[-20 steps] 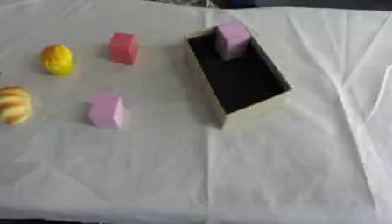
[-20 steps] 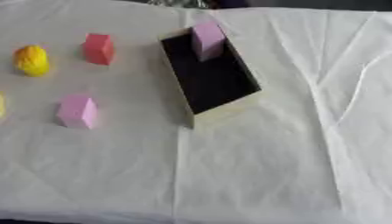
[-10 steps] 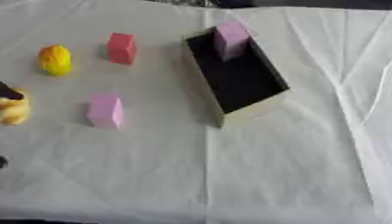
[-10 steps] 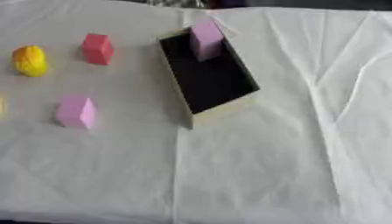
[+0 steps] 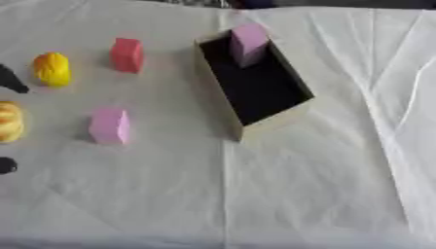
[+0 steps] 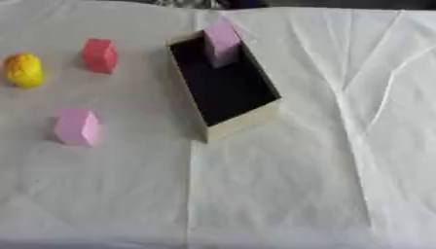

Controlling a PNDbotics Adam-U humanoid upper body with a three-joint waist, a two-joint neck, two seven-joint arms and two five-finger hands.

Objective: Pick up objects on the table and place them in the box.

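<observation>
Orange bun [image 5: 9,121] sits on the table; left robot hand [image 5: 10,80] is open, well above the table.

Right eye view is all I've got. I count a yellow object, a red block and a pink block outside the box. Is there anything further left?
Observer: Yes. The left eye view shows an orange and cream rounded item at the left edge, cut by the frame, nearer to the robot than the yellow object.
Operator: Any hand near it?
Observer: The left hand shows only as two dark bits at that edge, one beyond the item and one nearer. Neither touches it.
</observation>
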